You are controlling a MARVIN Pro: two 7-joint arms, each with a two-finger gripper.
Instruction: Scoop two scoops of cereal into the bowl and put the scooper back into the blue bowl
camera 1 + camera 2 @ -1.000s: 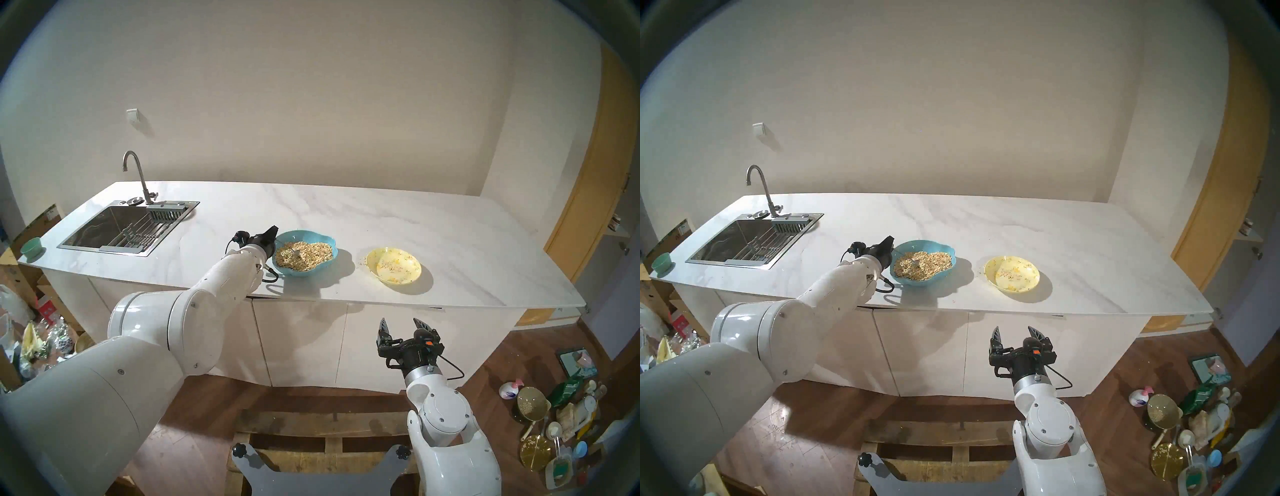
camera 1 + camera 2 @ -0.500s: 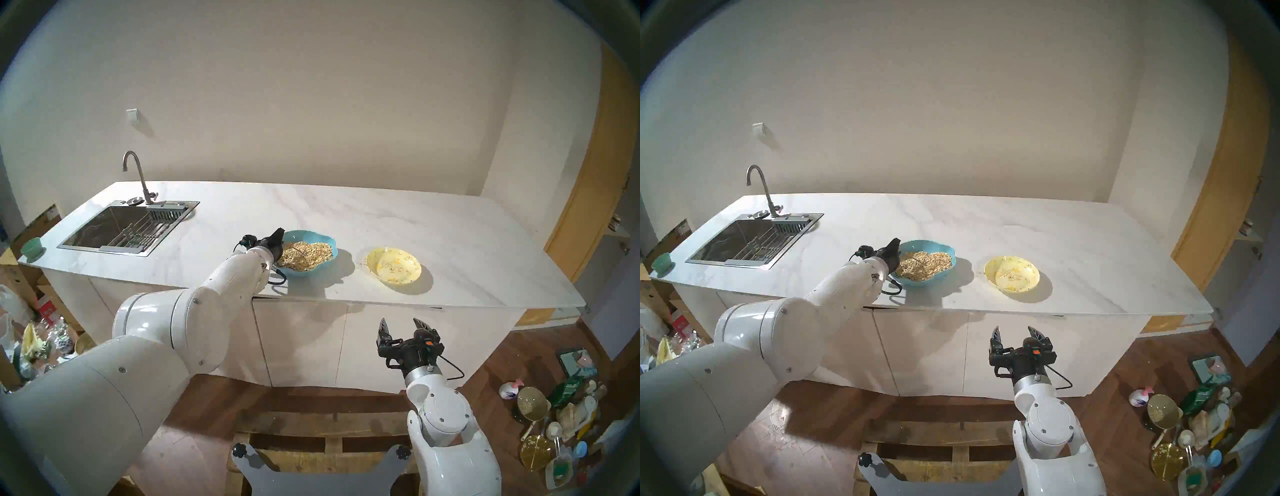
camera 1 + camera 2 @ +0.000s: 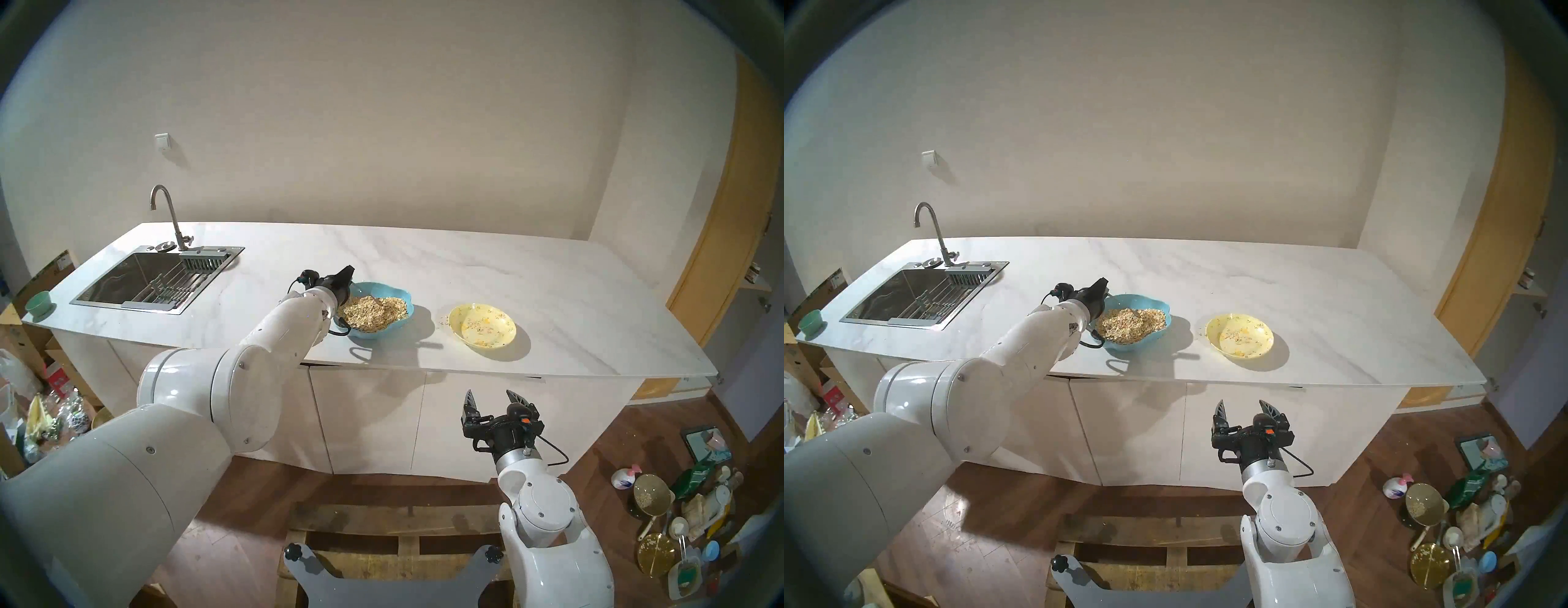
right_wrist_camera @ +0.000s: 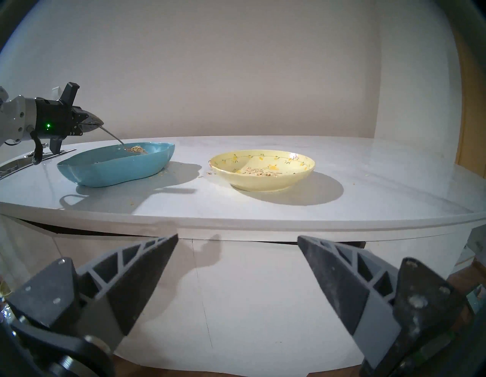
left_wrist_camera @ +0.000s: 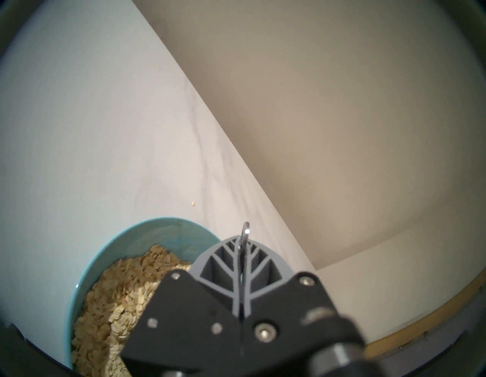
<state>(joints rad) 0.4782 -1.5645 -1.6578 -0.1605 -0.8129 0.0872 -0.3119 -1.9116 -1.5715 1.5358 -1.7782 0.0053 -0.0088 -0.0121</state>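
Right wrist view: left gripper (image 4: pixel 101 123) fingers clamp spoon (image 4: pixel 113 136), head heaped with cereal (image 4: pixel 136 149) at blue bowl (image 4: pixel 115 168) rim.
Centre: bare tabletop (image 4: pixel 189 197) between bowls; yellow bowl (image 4: pixel 263 168) apart.
Bottom: right gripper (image 4: pixel 238 243) fingers wide, empty.

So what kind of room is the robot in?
It looks like a home kitchen. There is a steel sink with a curved tap, set in a long white marble-look counter above cupboard doors. Bowls of food sit on the counter.
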